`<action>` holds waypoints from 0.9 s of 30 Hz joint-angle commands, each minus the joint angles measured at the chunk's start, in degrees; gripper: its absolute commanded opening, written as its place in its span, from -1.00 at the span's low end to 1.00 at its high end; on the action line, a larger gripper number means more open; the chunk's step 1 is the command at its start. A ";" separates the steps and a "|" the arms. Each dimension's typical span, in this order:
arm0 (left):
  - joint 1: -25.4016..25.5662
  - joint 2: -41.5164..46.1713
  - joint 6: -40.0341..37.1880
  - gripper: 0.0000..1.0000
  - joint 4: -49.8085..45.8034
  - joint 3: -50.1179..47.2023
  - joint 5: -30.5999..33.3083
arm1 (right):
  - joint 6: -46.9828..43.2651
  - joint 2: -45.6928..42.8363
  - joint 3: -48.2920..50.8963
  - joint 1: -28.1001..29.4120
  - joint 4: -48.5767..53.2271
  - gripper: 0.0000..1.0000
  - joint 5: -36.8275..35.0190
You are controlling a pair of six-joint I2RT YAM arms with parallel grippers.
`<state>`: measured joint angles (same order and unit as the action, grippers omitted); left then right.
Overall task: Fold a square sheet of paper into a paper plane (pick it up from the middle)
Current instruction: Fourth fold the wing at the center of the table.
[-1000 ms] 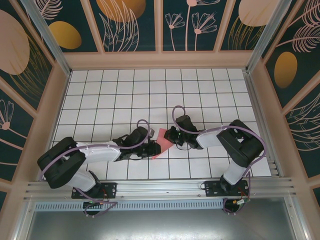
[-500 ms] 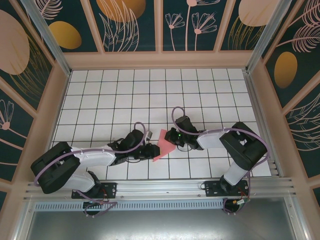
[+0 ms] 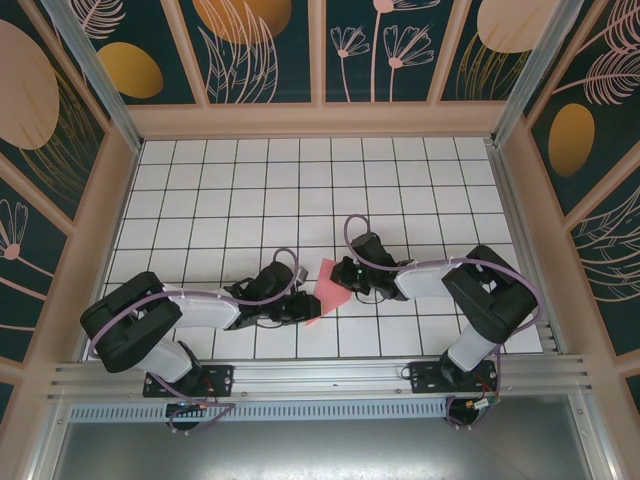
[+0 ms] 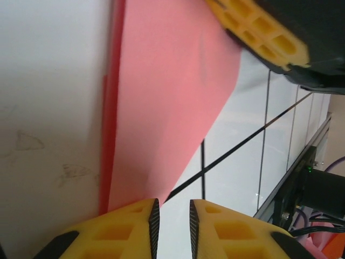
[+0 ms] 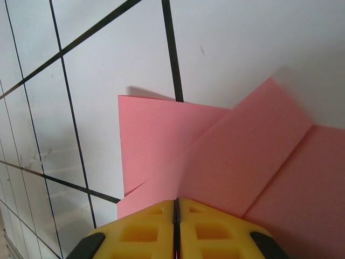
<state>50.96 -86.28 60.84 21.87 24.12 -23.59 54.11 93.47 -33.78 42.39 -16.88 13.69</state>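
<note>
Pink sheet of paper (image 3: 327, 287) is lying folded at lower centre of the top view.
Right wrist view: right gripper's fingertips are resting on the folded paper. Left wrist view: left gripper (image 4: 172, 208) is standing slightly spread, bare tile (image 4: 237, 178) showing between, the sheet running just beside it.

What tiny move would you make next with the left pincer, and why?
Probably shift the left pincer sideways onto the corner of the pink paper before closing: its narrow gap sits over bare tile, with the paper ending beside one finger, while the nearly shut right pincer rests on the sheet's far side.
</note>
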 commanded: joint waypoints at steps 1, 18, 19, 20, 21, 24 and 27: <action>0.57 -0.76 1.94 -0.53 3.04 -3.10 -1.45 | -0.93 0.92 0.65 0.61 2.88 -0.77 -1.55; 3.26 18.50 3.16 -0.55 -12.62 -10.12 3.07 | -4.84 1.75 -1.27 1.23 4.77 -0.76 -1.70; 3.26 21.37 3.57 -0.52 -13.95 -10.38 4.76 | -5.97 1.84 -1.73 1.50 5.01 -0.76 -1.58; 3.26 23.79 3.83 -0.47 -15.30 -10.41 6.42 | -7.13 1.82 -2.17 1.78 5.02 -0.75 -1.32; 3.19 26.39 3.94 -0.43 -16.87 -10.25 8.64 | -8.43 1.80 -2.80 2.22 5.14 -0.75 -1.21; 2.79 30.81 4.14 -0.40 -18.44 -9.52 12.67 | -12.29 1.62 -4.95 3.51 6.05 -0.74 -0.73; 1.88 30.64 3.68 -0.36 -19.20 -7.22 15.39 | -15.83 1.16 -7.52 5.06 7.07 -0.74 -0.12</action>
<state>53.58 -55.48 64.18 6.79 14.70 -13.39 43.83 94.35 -38.28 46.09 -12.01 13.10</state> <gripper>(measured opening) 0.315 0.130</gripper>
